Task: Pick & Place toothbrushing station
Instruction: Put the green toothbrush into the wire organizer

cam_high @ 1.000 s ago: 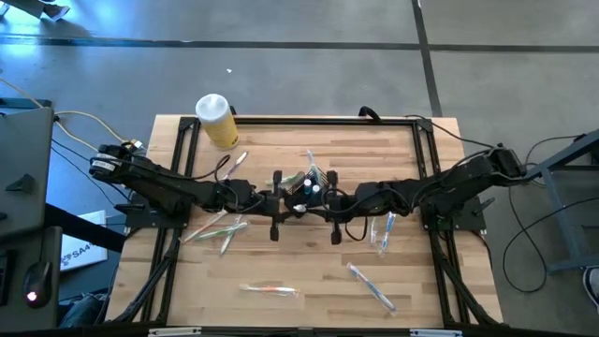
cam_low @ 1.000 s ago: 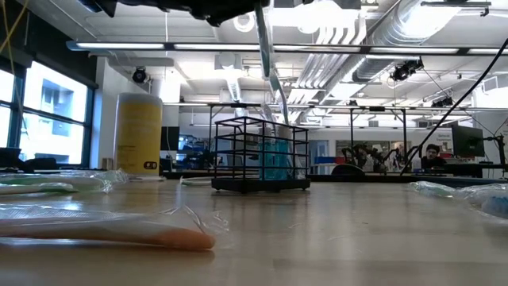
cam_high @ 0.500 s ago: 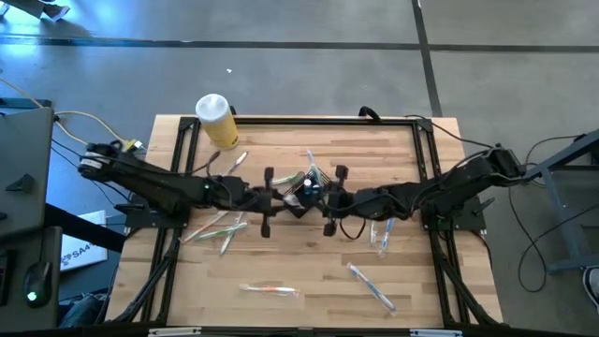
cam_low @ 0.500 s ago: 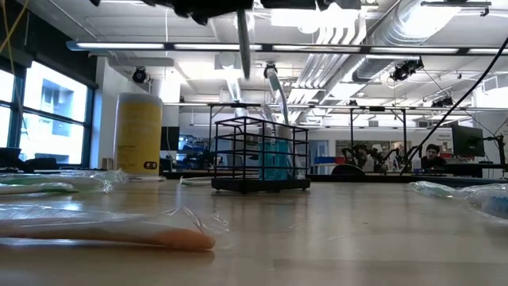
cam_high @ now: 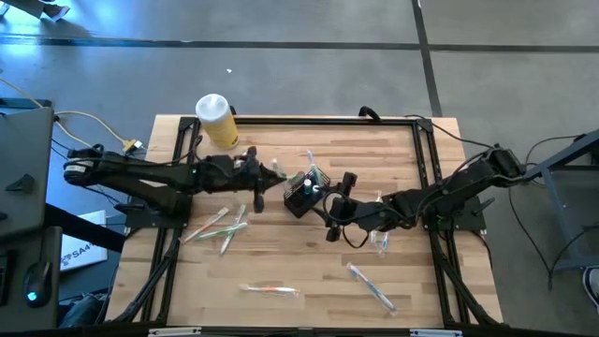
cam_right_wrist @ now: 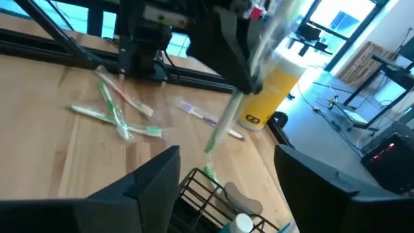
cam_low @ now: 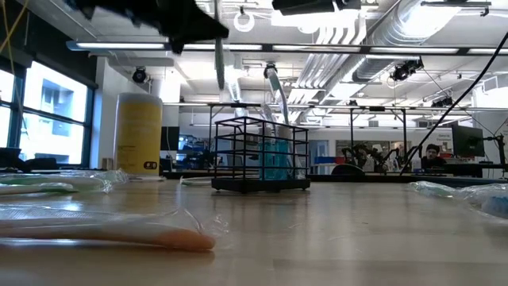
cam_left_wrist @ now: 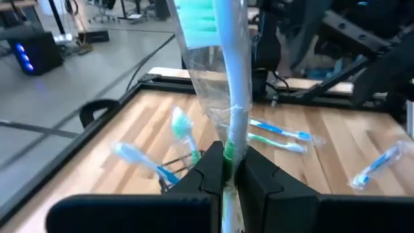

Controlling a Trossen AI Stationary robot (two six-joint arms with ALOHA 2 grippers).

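The toothbrushing station, a small black slatted caddy (cam_high: 301, 193) (cam_low: 260, 155), stands on its base at the table's middle, with a wrapped toothbrush (cam_low: 278, 89) sticking up out of it. Left of the caddy and above the table, my left gripper (cam_high: 270, 176) (cam_left_wrist: 228, 162) is shut on another wrapped toothbrush (cam_low: 220, 59) with green bristles (cam_left_wrist: 195, 16). My right gripper (cam_high: 335, 204) (cam_right_wrist: 229, 178) hovers open just right of the caddy, with nothing between its fingers. My left gripper pinches the toothbrush's handle (cam_left_wrist: 228, 147) through its clear wrapper, between the two fingers. The fingers come from the table's left and lie across the handle. The brush stands nearly upright with its lower end (cam_low: 221, 83) hanging below the fingers, clear of the table and the caddy.
A yellow jar with a white lid (cam_high: 217, 120) stands at the far left. Several wrapped toothbrushes lie loose on the wood: left of centre (cam_high: 221, 227), near the front (cam_high: 271, 290), front right (cam_high: 372, 285), and under the right arm (cam_high: 382, 239). Black rails (cam_high: 309, 120) frame the table.
Both grippers met over the caddy with the toothbrush between them. My left gripper has since gone toward the table's left edge with the brush, still upright. My right gripper has let go, opened, and drawn back a little toward the right.
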